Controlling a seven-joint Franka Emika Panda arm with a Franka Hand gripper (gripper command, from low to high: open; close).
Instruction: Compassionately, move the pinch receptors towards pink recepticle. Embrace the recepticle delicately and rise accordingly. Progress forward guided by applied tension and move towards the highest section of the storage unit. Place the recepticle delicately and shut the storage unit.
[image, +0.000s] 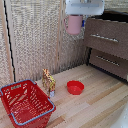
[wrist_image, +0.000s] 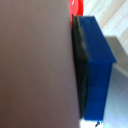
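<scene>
The pink recepticle (image: 74, 24), a pale pink mug, hangs high in the air with my gripper (image: 76, 15) shut on its rim. It sits just off the exterior view's left of the storage unit (image: 117, 70), a dark brown dresser. The highest section (image: 105, 37) is level with the mug's base, and a dark gap shows above its front. In the wrist view the mug's wall (wrist_image: 32, 65) fills most of the picture. One blue finger pad (wrist_image: 95, 70) presses flat against it.
On the wooden floor below stand a toy giraffe (image: 48, 81), a flat red bowl (image: 75, 87) and a red mesh basket (image: 25, 102). A lower drawer (image: 107, 61) is closed. A woven screen (image: 40, 35) backs the scene.
</scene>
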